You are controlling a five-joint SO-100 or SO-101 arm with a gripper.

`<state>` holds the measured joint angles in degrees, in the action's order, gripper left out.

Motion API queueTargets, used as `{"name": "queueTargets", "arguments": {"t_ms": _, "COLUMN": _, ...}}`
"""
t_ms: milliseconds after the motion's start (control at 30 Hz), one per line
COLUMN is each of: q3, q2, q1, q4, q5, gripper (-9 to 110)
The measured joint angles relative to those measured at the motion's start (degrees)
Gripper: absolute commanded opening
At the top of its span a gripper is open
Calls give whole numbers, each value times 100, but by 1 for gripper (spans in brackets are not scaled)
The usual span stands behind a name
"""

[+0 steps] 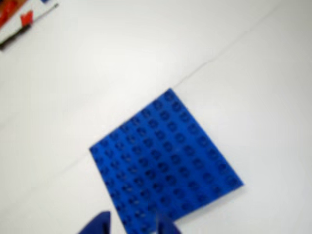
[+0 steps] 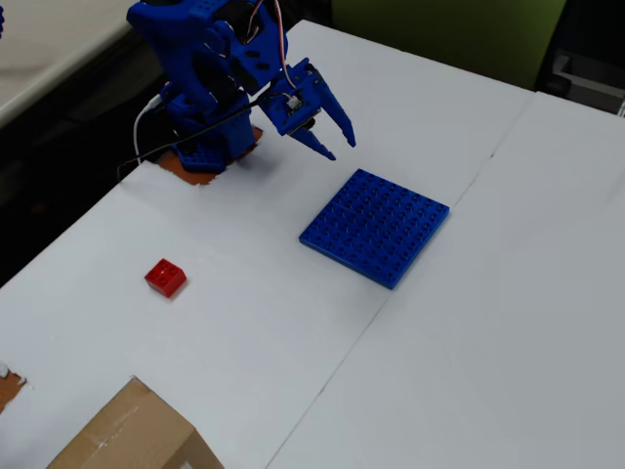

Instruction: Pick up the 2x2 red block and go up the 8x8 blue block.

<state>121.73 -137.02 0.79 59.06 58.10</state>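
— Jaws [image 2: 337, 149] first: how do they stand?
— Spread apart, empty, in the air near the 8x8 blue block [image 2: 375, 227].
— And the 2x2 red block [image 2: 166, 278]?
— On the white desk [image 2: 469, 371], well apart from both, left in the overhead view.

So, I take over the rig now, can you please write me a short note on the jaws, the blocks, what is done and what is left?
Gripper: jaws open, holding nothing, raised above the table near the arm's base, beside the far left corner of the plate in the overhead view.
Red block: lies on the white table, left of the plate in the overhead view, untouched.
Blue plate: flat on the table, nothing on it; the wrist view shows it ahead of the jaws.
Done: nothing yet.
Left: go to the red block, grasp it, carry it to the blue plate.
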Motion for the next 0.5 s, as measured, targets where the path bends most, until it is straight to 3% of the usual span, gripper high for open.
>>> {"name": "queueTargets", "arguments": {"t_ms": 267, "q3": -2118, "q2": 1635, "q1": -1020, "q4": 2936, "q5": 3463, "gripper": 9}}
{"name": "queueTargets", "arguments": {"t_ms": 500, "q3": -3630, "q2": 2654, "q1": -2549, "q4": 4298, "q5": 6302, "gripper": 9}}
